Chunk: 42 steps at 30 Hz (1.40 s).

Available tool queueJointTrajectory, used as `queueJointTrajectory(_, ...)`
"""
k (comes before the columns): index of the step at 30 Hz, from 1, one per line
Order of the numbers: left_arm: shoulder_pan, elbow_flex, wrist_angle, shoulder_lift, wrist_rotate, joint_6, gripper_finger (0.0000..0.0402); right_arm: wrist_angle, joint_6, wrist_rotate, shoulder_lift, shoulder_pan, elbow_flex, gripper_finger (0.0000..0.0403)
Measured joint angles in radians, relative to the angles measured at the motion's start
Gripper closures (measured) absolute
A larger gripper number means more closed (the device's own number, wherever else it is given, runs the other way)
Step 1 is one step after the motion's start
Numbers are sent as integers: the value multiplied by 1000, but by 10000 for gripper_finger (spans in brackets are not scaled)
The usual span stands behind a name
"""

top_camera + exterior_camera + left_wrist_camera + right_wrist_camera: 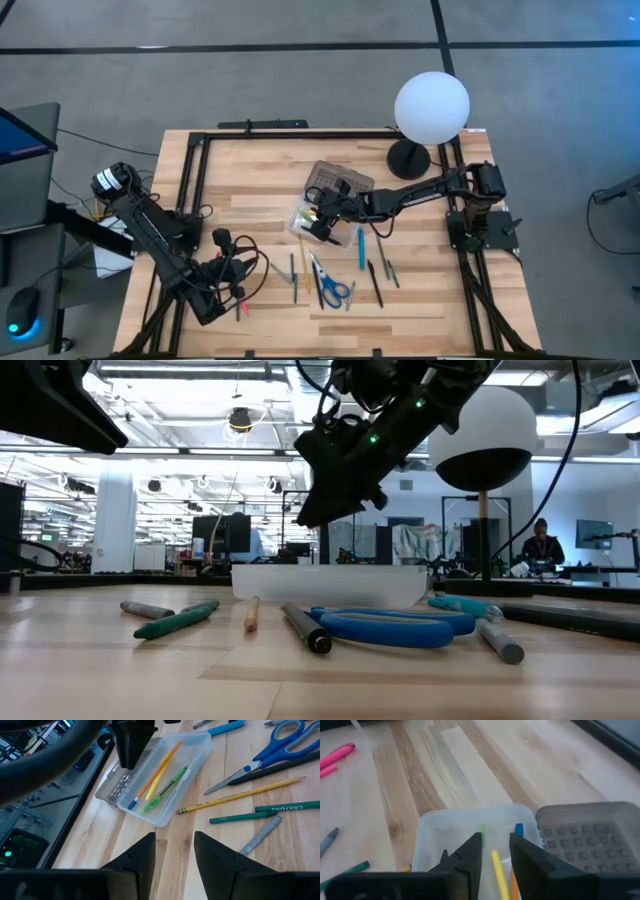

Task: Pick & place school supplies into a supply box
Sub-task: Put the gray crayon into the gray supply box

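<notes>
The supply box [305, 218] is a clear case lying on the table, its grey dotted lid [590, 835] folded open beside it. A yellow pencil [156, 780], an orange one [165, 757] and a green pen [167, 787] lie inside. My right gripper [495, 851] hangs open just over one end of the box [165, 775], nothing between its fingers. My left gripper [175, 852] waits open at the near left, clear of everything. Blue-handled scissors [330, 285], a blue pen [361, 248], a yellow pencil [240, 795] and green crayons [285, 807] lie flat on the table.
A white globe lamp [430, 110] on a dark base stands at the far right. Pink pens [337, 755] lie near the left arm. A black frame [190, 180] runs along the table's edges, with cables at the left. Bare wood lies near the front edge.
</notes>
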Motion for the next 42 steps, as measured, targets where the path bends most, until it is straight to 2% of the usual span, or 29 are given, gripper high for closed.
queueJointTrajectory(6,4,-18,47,0,14,35,271,24,-187,1,-11,46,0,301)
queueJointTrajectory(8,10,-49,116,0,33,89,271,30,-242,6,-14,70,1,301)
queueJointTrajectory(11,31,-111,315,0,87,225,271,3,-301,35,-26,106,-2,300)
queueJointTrajectory(17,122,-232,747,1,280,537,271,-88,-321,98,-48,181,0,301)
queueJointTrajectory(20,187,-258,829,1,392,613,272,-162,-320,112,-68,233,-2,301)
queueJointTrajectory(24,276,-263,839,1,526,666,272,-223,-312,128,-73,312,0,301)
queueJointTrajectory(28,355,-263,853,1,652,722,271,-295,-248,177,-82,387,1,301)
queueJointTrajectory(33,427,-263,856,1,796,740,272,-426,-110,322,-93,485,1,301)
queueJointTrajectory(39,467,-263,935,75,897,786,272,-609,105,517,-102,595,0,301)
queueJointTrajectory(42,469,-264,944,115,903,794,272,-690,205,590,-114,640,0,301)
